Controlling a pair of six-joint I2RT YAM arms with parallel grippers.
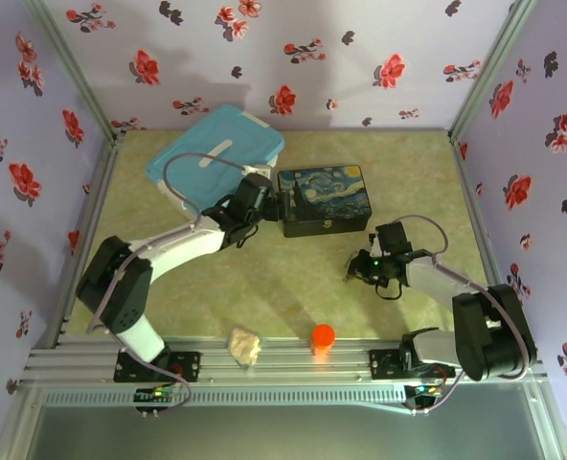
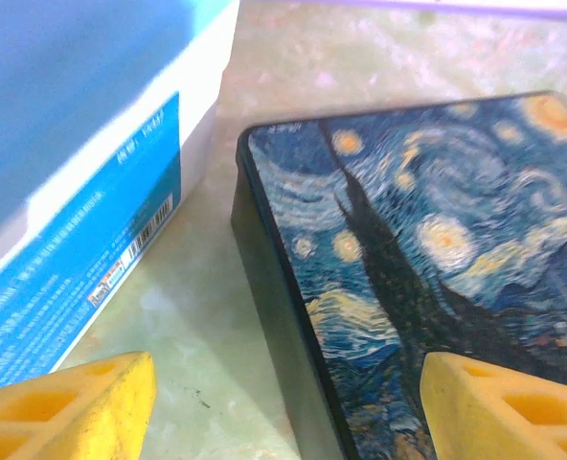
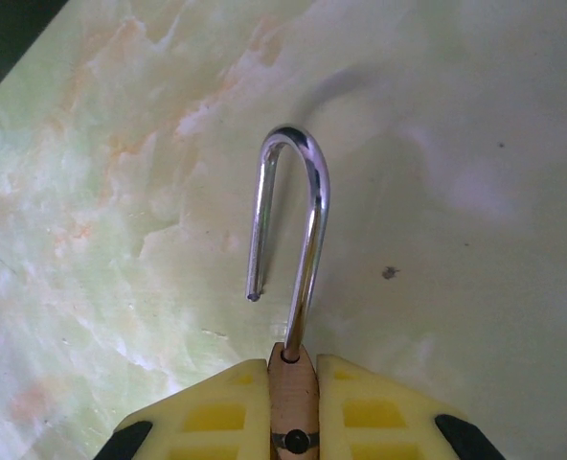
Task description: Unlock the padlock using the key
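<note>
The right hand (image 3: pixel 293 368) is clamping down on the padlock (image 3: pixel 293 388). Its two yellow fingers (image 3: pixel 212 412) are squeezing the little brass body from both sides with no gap showing. The thin silver shackle (image 3: pixel 314 192) is sticking straight out past the fingertips over the pale green marbled desk (image 3: pixel 121 192). One leg is running into the body and the short leg is hanging free with its tip out in the open, so the shackle is sitting open. I can't tell whether the lock is touching the desk or hovering just above it.

From the top camera, the right hand (image 1: pixel 357 269) is sitting low, toward the right of the middle of the desk. It's in front of the Starry Night box (image 1: pixel 324 199) and apart from it.

The left hand (image 2: pixel 288 412) is spread wide and gripping nothing. One yellow finger (image 2: pixel 73 407) is hanging over the bare desk and the other is hanging over the painted lid, so the hand is straddling the box's left edge. The blue-lidded container (image 2: pixel 82 144) is sitting just beside that, with a strip of desk between it and the box.

An orange round cap (image 1: pixel 323 335) and a crumpled cream lump (image 1: pixel 246 346) are sitting at the near edge between the two arm bases.
</note>
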